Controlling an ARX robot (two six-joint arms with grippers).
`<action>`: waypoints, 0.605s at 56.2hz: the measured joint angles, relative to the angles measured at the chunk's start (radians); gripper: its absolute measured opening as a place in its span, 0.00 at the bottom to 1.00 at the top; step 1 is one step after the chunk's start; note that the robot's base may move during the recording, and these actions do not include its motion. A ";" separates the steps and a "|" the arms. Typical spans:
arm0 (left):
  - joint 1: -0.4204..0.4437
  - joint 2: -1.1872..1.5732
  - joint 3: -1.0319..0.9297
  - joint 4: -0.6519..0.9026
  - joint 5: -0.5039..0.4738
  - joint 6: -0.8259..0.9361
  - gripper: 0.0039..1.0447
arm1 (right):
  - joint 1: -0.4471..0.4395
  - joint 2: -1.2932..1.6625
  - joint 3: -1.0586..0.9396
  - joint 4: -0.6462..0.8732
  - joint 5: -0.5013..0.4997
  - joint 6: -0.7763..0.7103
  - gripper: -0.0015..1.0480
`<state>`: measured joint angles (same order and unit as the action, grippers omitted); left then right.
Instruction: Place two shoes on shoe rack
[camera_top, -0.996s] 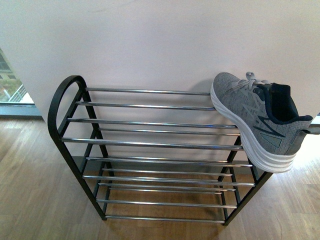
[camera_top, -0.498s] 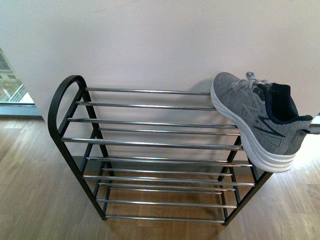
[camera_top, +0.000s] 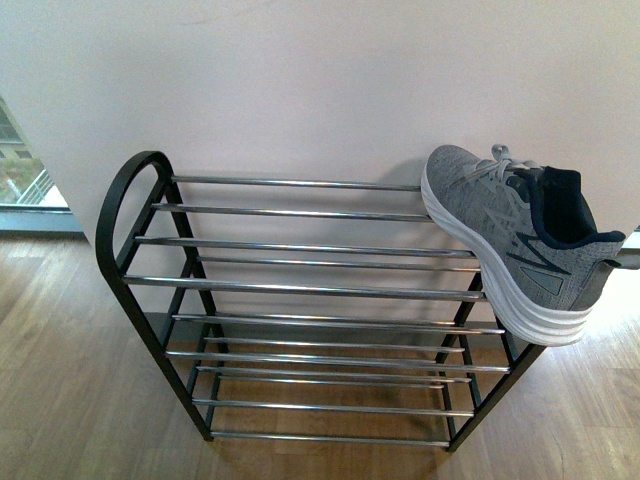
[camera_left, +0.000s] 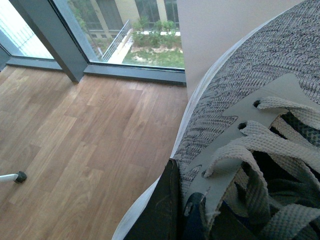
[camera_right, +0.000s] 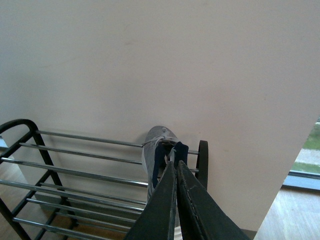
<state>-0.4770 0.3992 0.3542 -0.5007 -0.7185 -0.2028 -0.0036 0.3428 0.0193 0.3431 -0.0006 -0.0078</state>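
Note:
One grey knit sneaker (camera_top: 510, 235) with a white sole lies on the top tier of the shoe rack (camera_top: 300, 289), at its right end, toe to the wall and heel hanging over the front bar. Neither arm shows in the front view. The left wrist view is filled by a second grey sneaker (camera_left: 240, 100) with pale laces; my left gripper (camera_left: 182, 210) is shut on its upper beside the lace eyelets. My right gripper (camera_right: 176, 162) is shut with nothing in it, held apart from and pointing toward the racked sneaker (camera_right: 152, 150).
The rack's black loop end (camera_top: 125, 200) stands at the left, chrome bars (camera_right: 75, 173) running across three tiers. A pale wall (camera_top: 320, 90) backs the rack. Wooden floor (camera_left: 75, 135) and a floor-level window (camera_left: 125, 30) lie to the left.

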 joint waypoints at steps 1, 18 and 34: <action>0.000 0.000 0.000 0.000 0.000 0.000 0.01 | 0.000 -0.004 0.000 -0.004 0.000 0.000 0.02; 0.000 0.000 0.000 0.000 0.000 0.000 0.01 | 0.000 -0.112 0.000 -0.109 0.000 0.000 0.02; 0.000 0.000 0.000 0.000 0.000 0.000 0.01 | 0.000 -0.265 0.000 -0.298 0.000 0.000 0.02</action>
<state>-0.4770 0.3992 0.3542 -0.5007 -0.7185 -0.2028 -0.0036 0.0780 0.0196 0.0448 -0.0010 -0.0078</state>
